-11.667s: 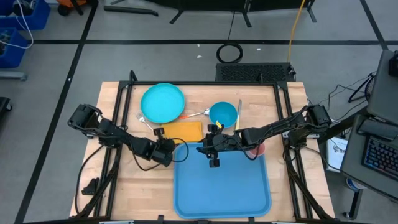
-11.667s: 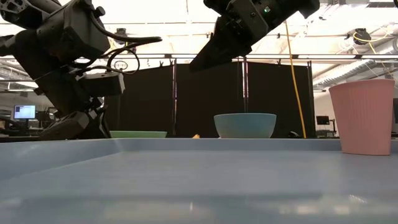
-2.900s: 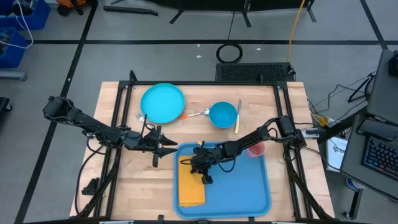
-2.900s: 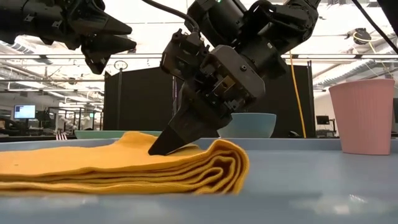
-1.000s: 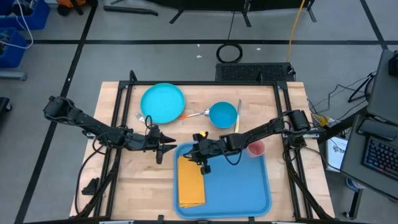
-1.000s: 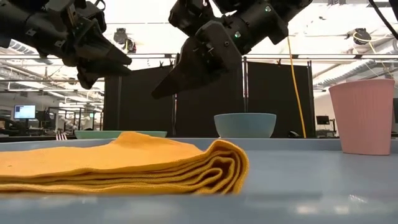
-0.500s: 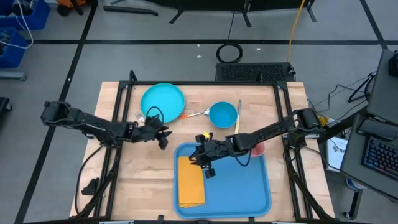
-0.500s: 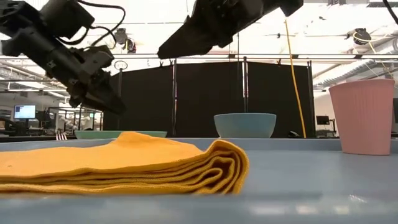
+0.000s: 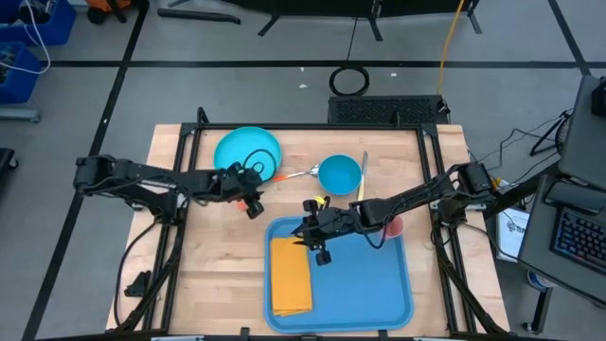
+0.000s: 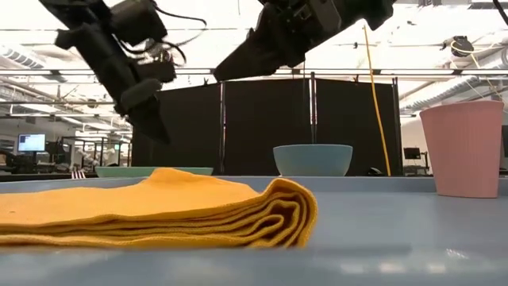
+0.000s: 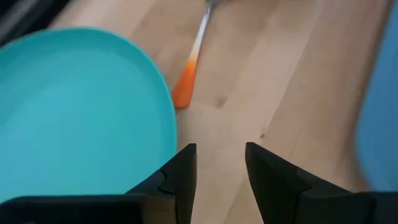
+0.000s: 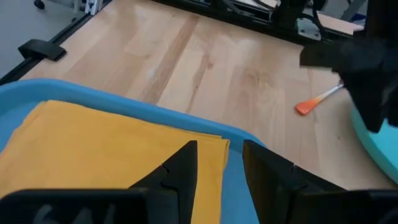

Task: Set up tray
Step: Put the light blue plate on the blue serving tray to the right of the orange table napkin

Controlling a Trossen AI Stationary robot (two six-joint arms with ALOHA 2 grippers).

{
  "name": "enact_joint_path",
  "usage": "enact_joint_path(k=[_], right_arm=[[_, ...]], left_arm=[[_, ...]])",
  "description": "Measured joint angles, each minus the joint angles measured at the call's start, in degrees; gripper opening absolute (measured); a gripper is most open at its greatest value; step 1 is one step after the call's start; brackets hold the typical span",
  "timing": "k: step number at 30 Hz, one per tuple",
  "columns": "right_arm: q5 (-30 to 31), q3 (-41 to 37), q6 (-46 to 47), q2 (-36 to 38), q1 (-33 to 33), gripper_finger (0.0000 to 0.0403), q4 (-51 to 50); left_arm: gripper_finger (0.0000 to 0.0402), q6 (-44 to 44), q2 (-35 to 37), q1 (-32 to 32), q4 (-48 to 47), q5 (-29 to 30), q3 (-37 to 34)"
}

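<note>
From above, the tray sits at the near middle of the wooden table, its long axis running left to right, with a folded yellow cloth lying lengthwise along its left side. The pink cup stands at the tray's far right corner. Beyond the tray are the turquoise plate, a blue bowl and an orange-handled spoon between them.

The low view cannot show that layout, but it does show the cloth as several stacked folds, the bowl and the cup upright, and both arms hanging above the table.

The left gripper hovers just near of the plate's near right edge. Its wrist view shows what the overhead hides: the fingers stand narrowly parted with nothing between them, over bare wood beside the plate, the spoon's orange handle just beyond.

The right gripper is over the tray's far left corner. Its own view shows narrowly parted, empty fingers above the cloth's far end and the tray rim.
</note>
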State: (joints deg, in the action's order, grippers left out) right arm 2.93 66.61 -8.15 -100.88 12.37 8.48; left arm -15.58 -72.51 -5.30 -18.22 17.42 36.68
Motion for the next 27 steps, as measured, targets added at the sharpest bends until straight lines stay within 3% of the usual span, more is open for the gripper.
enact_joint_path(k=[10,17,27], right_arm=[[-0.03,-0.57,0.14,0.39,0.05,0.0121,0.29],[-0.03,-0.57,0.16,0.39,0.05,0.0121,0.29],[-0.02,-0.57,0.40,0.39,0.05,0.0119,0.29]], left_arm=[[0.0143,5.70,-8.08,-9.46,-4.62,-5.42,3.28],[0.0143,8.59,-8.55,-11.43,-4.46,-4.52,3.30],[0.0143,9.65,-8.55,-13.58,-5.73,-10.12,3.30]])
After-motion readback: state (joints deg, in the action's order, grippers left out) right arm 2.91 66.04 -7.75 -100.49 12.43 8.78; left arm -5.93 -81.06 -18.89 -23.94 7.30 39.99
